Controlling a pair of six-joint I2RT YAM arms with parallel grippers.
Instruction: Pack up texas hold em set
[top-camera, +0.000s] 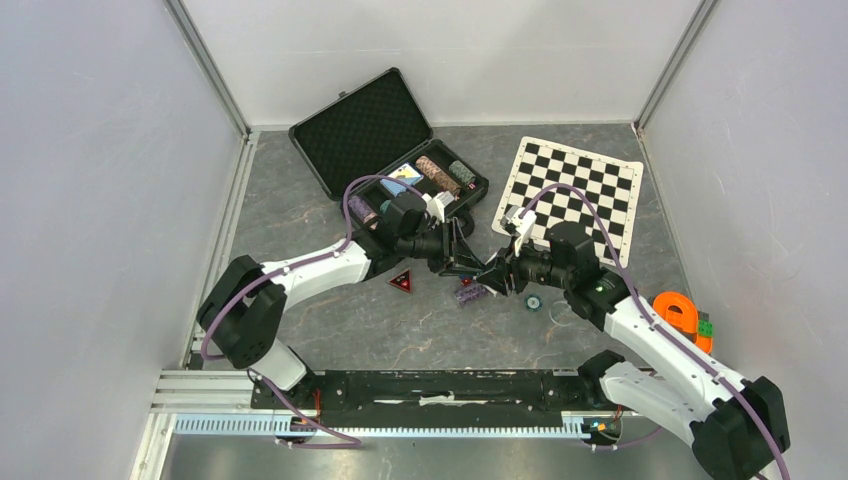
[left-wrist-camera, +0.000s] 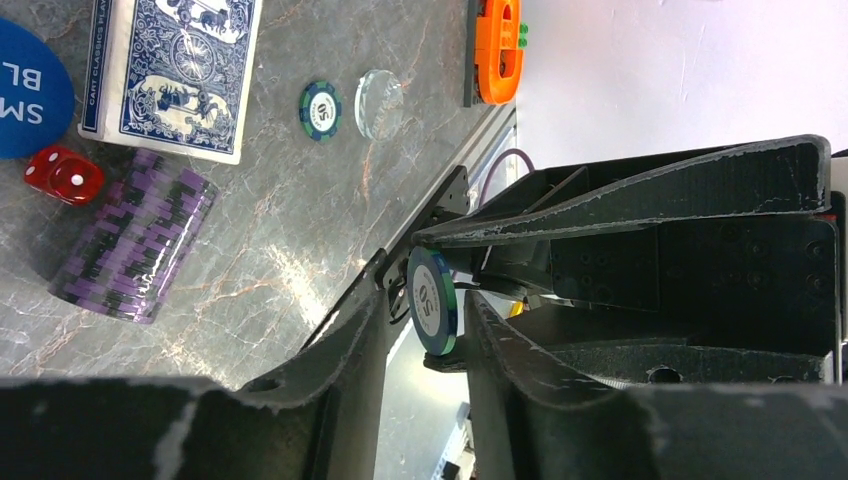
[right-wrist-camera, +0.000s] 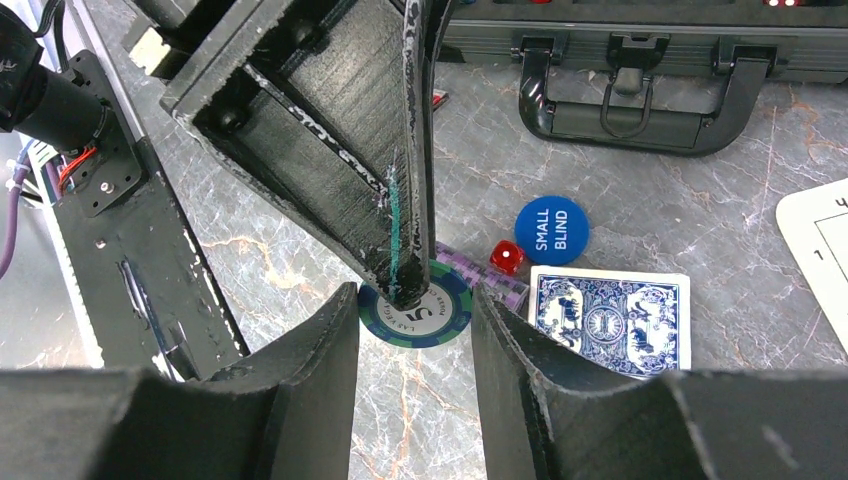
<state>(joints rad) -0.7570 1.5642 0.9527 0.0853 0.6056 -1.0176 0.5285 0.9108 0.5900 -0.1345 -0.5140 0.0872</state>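
Note:
My two grippers meet above the table's middle. The right gripper (right-wrist-camera: 415, 312) is shut across the rim of a blue-green poker chip (right-wrist-camera: 444, 308). The left gripper (left-wrist-camera: 428, 302) straddles that same chip (left-wrist-camera: 432, 300), a finger beside each face with narrow gaps, so it stands open. From above, the left gripper (top-camera: 468, 262) and right gripper (top-camera: 493, 276) hide the chip. On the table below lie a purple chip stack (left-wrist-camera: 130, 245), a blue-backed card deck (left-wrist-camera: 170, 70), a blue round button (right-wrist-camera: 551, 229) and a red die (right-wrist-camera: 506, 257). The briefcase (top-camera: 372, 125) lies open at the back.
A checkered chess mat (top-camera: 575, 190) lies right of the briefcase. A loose blue-green chip (top-camera: 534, 302) and a clear disc (left-wrist-camera: 379, 103) sit near the right arm. An orange plastic object (top-camera: 680, 312) rests at the right. A small red triangular thing (top-camera: 402, 281) lies under the left arm.

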